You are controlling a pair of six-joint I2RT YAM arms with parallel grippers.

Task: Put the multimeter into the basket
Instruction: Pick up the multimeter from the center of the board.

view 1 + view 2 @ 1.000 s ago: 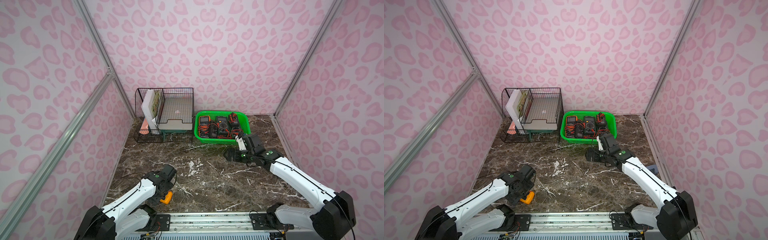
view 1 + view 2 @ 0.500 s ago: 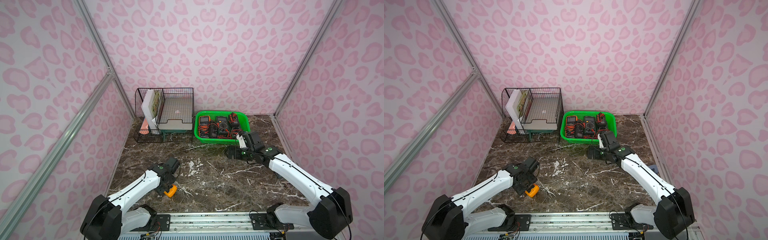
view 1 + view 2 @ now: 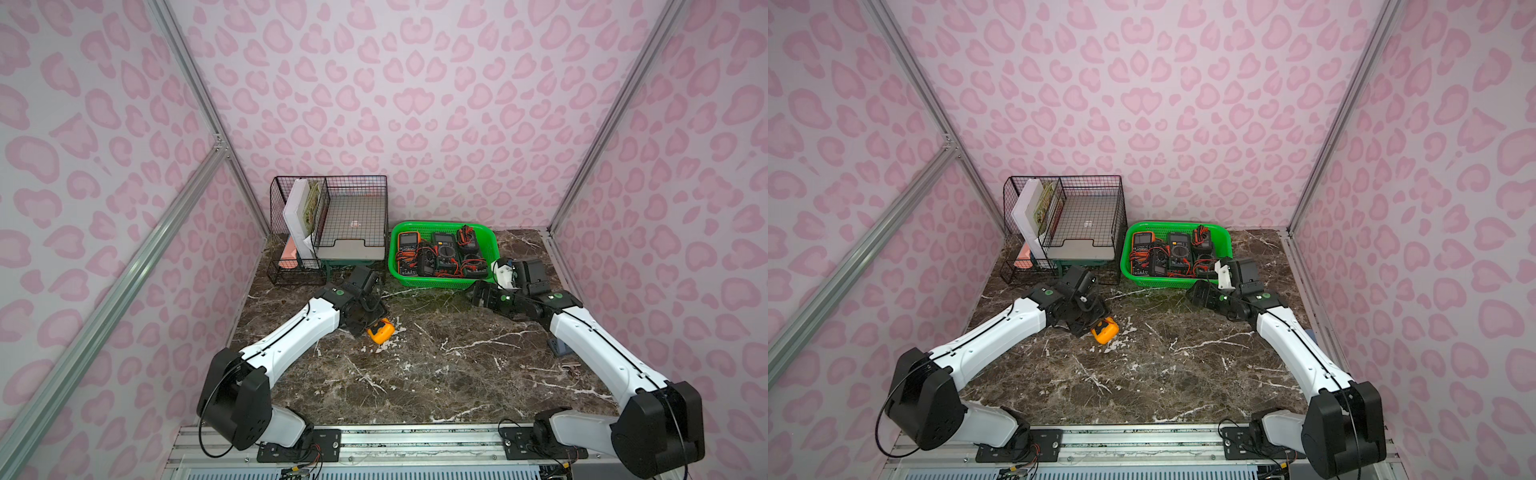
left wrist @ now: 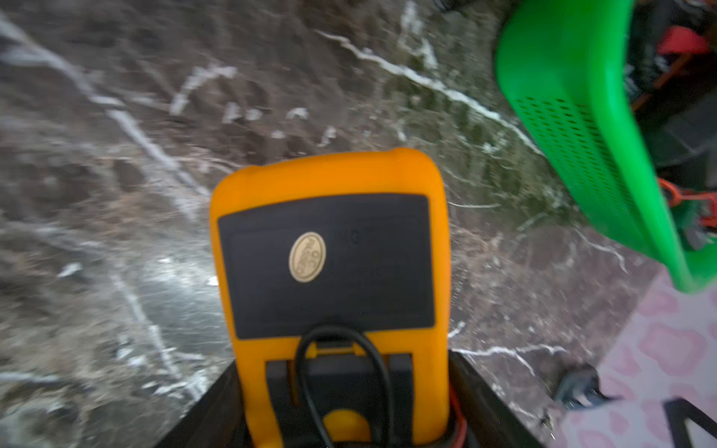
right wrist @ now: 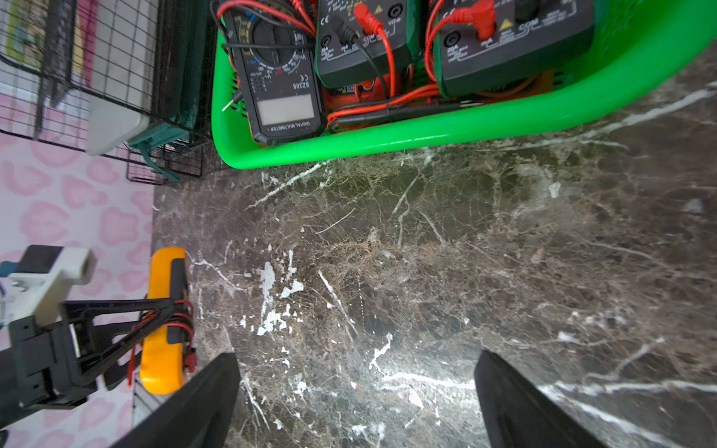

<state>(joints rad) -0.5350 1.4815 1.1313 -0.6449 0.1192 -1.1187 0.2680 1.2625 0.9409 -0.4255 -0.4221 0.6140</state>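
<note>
Several dark multimeters (image 3: 442,246) lie packed in the green basket (image 3: 432,284), which stands at the back of the marble table (image 3: 415,374), with red and black leads tangled over and between them. One at the basket's near corner shows its grey screen in the right wrist view (image 5: 285,108). Just beside the basket stands a black wire-mesh organiser (image 3: 291,276). Its narrow side compartment holds a white flat box (image 3: 297,212) on edge, with a pink item (image 3: 288,257) below. Its tray holds a grey flat slab (image 3: 353,216). The orange multimeter (image 3: 381,331) is outside the basket, near the middle of the table and well apart from the green rim. The left gripper (image 3: 365,322) is clamped on its lower end. The left wrist view shows its dark back panel with a gold oval sticker (image 4: 307,256) and a black lead looped over it. Whether it touches the marble I cannot tell. The right gripper (image 5: 355,355) hangs over bare table just in front of the basket's near wall, jaws spread wide and holding nothing.
</note>
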